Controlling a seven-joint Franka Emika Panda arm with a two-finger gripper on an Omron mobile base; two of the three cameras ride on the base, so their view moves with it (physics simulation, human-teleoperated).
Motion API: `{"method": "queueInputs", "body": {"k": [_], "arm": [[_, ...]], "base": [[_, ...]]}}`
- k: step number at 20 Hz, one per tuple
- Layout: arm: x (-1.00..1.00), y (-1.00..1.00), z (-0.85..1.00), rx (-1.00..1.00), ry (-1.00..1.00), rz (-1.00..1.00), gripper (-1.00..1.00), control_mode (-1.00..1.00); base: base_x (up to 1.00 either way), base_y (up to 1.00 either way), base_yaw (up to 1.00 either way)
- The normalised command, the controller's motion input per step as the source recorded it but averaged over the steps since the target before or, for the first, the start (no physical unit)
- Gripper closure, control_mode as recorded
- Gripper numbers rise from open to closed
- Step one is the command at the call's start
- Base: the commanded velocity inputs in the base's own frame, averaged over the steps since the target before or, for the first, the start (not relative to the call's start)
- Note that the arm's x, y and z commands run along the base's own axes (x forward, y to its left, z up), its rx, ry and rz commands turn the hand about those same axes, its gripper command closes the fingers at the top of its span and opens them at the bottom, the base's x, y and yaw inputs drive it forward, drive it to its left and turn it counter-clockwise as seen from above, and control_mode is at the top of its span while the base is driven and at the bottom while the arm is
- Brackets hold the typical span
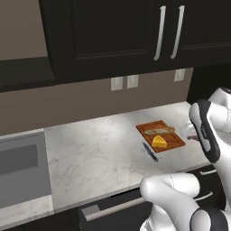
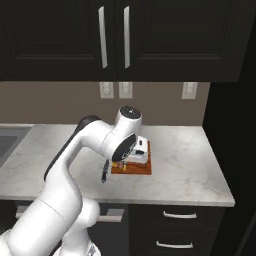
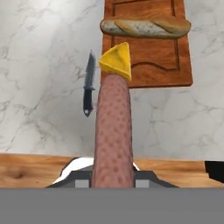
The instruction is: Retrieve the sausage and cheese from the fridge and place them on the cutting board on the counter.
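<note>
Overhead, wall cabinets [image 1: 113,36]: dark doors with long silver handles hang above the worktop.
Counter [image 1: 94,153]: white-grey veined marble over dark drawers with silver handles; a grey appliance top sits at its left end in the left base view.
Cutting board [image 1: 159,135]: orange-brown wood with a darker rim, flat on the counter near its right end.
Gripper [image 3: 112,177]: above the counter, just beside the board's near side; the jaws are nearly closed, clamped on one end of the sausage.
Sausage [image 3: 113,131]: reddish-brown stick held in the jaws, its far end reaching toward the cheese in the hand view.
Loaf [image 3: 145,27]: tan, pale, lying across the board's far part.
Knife [image 3: 89,83]: dark, on the marble just beside the board's left edge.
Cheese [image 3: 116,60]: bright yellow wedge at the board's near left corner.
</note>
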Motion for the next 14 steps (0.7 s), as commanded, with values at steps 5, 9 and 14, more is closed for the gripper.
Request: {"method": "queueInputs", "body": {"k": [5,9,14], "arm": [[0.22,-0.22,-0.38,0.02,0.0,0.1,1.0,-1.0],[0.38,-0.26,-0.23,0.06,0.0,0.14,1.0,-1.0],[0.41,-0.17,-0.19,0.06,0.0,0.15,1.0,-1.0]], "base": [[0.0,0.0,0.0],[0.0,0.0,0.0],[0.0,0.0,0.0]]}}
